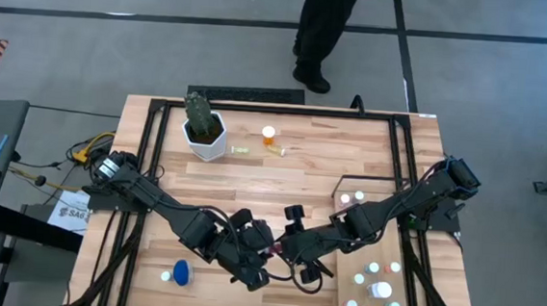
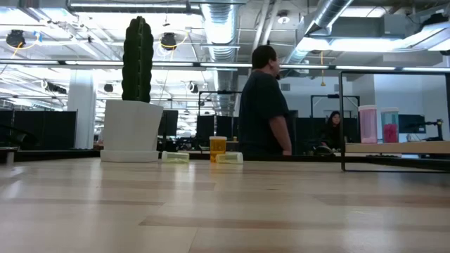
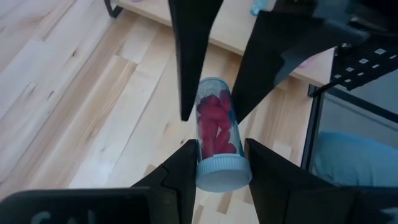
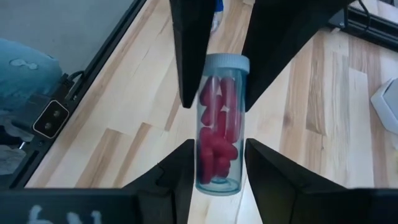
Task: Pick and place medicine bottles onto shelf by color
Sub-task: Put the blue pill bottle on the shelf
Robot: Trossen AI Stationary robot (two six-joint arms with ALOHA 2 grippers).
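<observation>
I see both tools meeting over the counter (image 1: 253, 176) near its front edge: left tool (image 3: 217, 163) and right tool (image 4: 217, 165) each pinching the same clear pink-filled bottle (image 3: 216, 134) between them

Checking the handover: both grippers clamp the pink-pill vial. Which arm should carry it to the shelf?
Probably right: the shelf lies on its side of the table, and the right gripper grips the vial.
</observation>
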